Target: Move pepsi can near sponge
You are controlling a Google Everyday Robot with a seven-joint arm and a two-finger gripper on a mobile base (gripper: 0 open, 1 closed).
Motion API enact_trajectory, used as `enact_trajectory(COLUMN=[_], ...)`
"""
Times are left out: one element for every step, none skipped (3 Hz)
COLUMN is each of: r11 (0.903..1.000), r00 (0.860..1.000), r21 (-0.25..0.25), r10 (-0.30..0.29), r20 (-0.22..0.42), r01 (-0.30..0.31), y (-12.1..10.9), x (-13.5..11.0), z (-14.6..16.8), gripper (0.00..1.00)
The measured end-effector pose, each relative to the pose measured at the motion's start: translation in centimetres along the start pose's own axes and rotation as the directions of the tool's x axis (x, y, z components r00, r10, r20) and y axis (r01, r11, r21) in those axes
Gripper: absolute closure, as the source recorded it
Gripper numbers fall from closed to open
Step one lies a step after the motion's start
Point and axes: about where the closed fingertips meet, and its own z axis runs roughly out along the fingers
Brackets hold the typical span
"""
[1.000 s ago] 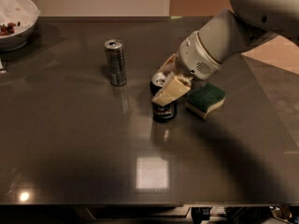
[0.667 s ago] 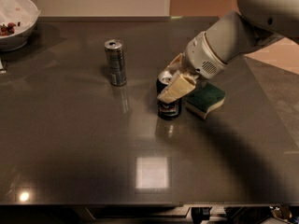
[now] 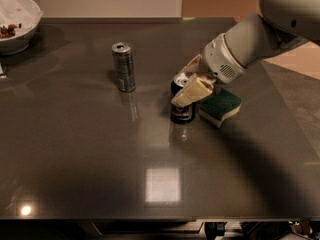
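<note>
The pepsi can [image 3: 182, 111], dark navy with a silver top, stands upright on the dark table [image 3: 100, 159], just left of the sponge [image 3: 221, 106]. The sponge has a green top over a pale yellow base and lies flat, a narrow gap from the can. My gripper [image 3: 188, 80] reaches in from the upper right and is opening around the can's upper part. One cream finger [image 3: 192, 91] lies across the can's front and the other sits behind it. The can's right side is partly hidden by the finger.
A taller, slim silver-grey can [image 3: 123, 67] stands upright to the left of the pepsi can. A white bowl [image 3: 17, 21] with some food sits at the far left back corner. The table's right edge runs just past the sponge.
My gripper has moved the pepsi can a little to the right, closer to the sponge. The silver can and the sponge have not moved.
</note>
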Motion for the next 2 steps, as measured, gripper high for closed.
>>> enact_trajectory(r11=[1.0, 1.0], r00=[1.0, 1.0], r21=[-0.001, -0.001], r10=[-0.002, -0.002], r20=[0.0, 0.0], r01=[0.002, 0.002], y=[0.08, 0.08], x=[-0.12, -0.12], z=[0.03, 0.03], gripper=[0.0, 0.0])
